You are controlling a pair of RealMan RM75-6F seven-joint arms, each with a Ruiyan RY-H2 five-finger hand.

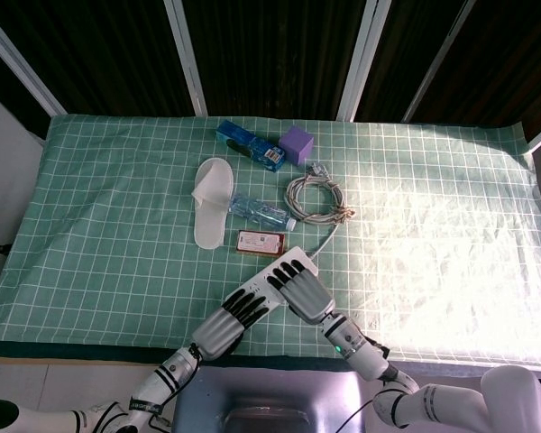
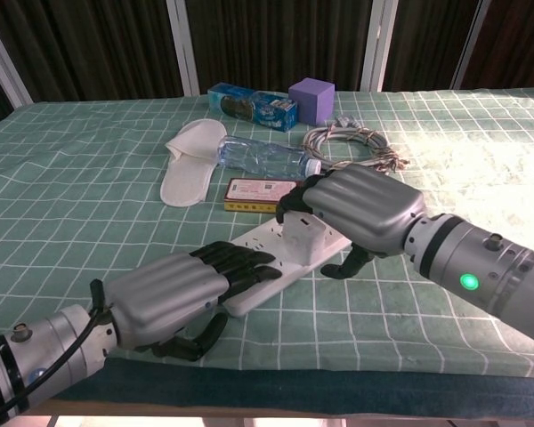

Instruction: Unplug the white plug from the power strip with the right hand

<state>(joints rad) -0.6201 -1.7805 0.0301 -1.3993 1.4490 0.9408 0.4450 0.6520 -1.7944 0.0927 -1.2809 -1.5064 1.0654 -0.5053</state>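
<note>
The white power strip [image 2: 260, 238] lies slantwise near the table's front edge, and the white plug [image 2: 303, 238] stands upright in it. My right hand [image 2: 360, 211] hangs over the plug. Its fingers [image 2: 294, 197] hook across the plug's top and far side, while the thumb sits apart from the plug, down by the strip's near edge. The head view shows this right hand [image 1: 303, 293] covering the plug. My left hand [image 2: 172, 294] lies flat on the strip's near end and presses it down; the head view shows this left hand [image 1: 226, 325] at the strip [image 1: 264, 285].
Behind the strip lie a red and yellow card [image 2: 256, 196], a water bottle [image 2: 262, 158], a white slipper [image 2: 189, 160] and a coiled cable [image 2: 349, 139]. A blue packet [image 2: 249, 104] and a purple cube [image 2: 311, 100] stand further back. The table's front edge runs close below the hands.
</note>
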